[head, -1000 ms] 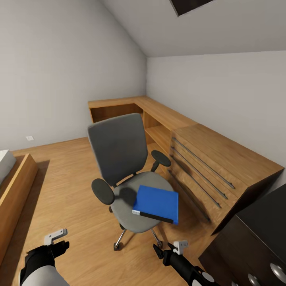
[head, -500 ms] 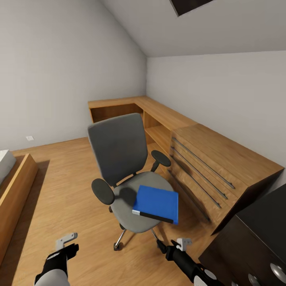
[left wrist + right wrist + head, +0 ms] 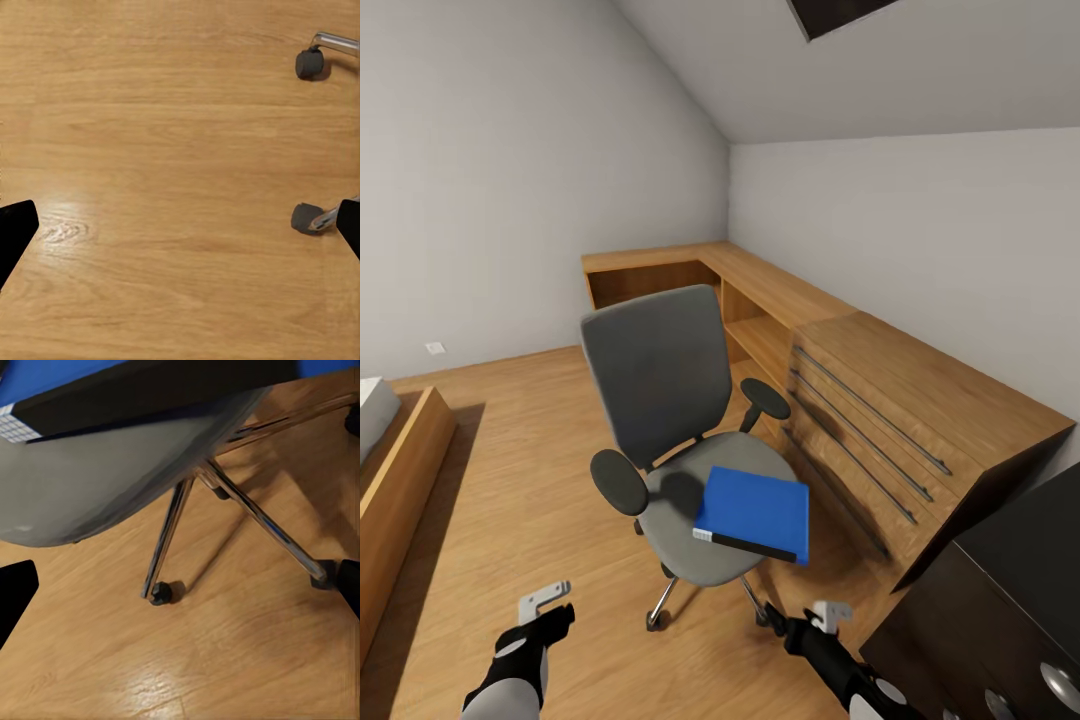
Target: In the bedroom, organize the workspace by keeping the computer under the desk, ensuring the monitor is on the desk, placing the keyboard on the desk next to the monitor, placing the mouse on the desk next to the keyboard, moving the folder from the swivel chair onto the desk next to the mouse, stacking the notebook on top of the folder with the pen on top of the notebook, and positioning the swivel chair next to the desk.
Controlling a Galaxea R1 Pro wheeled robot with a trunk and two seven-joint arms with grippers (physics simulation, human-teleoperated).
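The swivel chair (image 3: pixel 680 440) stood on the wooden floor (image 3: pixel 510 480), its back toward the far wall and its seat facing the robot. The folder (image 3: pixel 753 512) lay flat on the front right part of the seat, its black spine edge toward the robot and one corner overhanging the seat rim. The light wooden cabinet (image 3: pixel 890 420) with long bar handles stood just beside the chair on its right. A corner of the black desk (image 3: pixel 1000 600), with round silver knobs, showed at the lower right of the head view. A wooden bed frame (image 3: pixel 395 480) ran along the left edge.

The left gripper (image 3: pixel 545 610) hung low over bare floor, well apart from the chair. In the left wrist view its jaws stood wide apart, with nothing between them; two chair casters (image 3: pixel 307 64) showed on the floor beyond.

The right gripper (image 3: pixel 815 620) was near the chair's front. In the right wrist view its jaws were likewise spread apart and empty, and the camera looked down at the seat's top (image 3: pixel 97 480), the folder's black edge (image 3: pixel 150 394) and the chrome legs (image 3: pixel 255 514).
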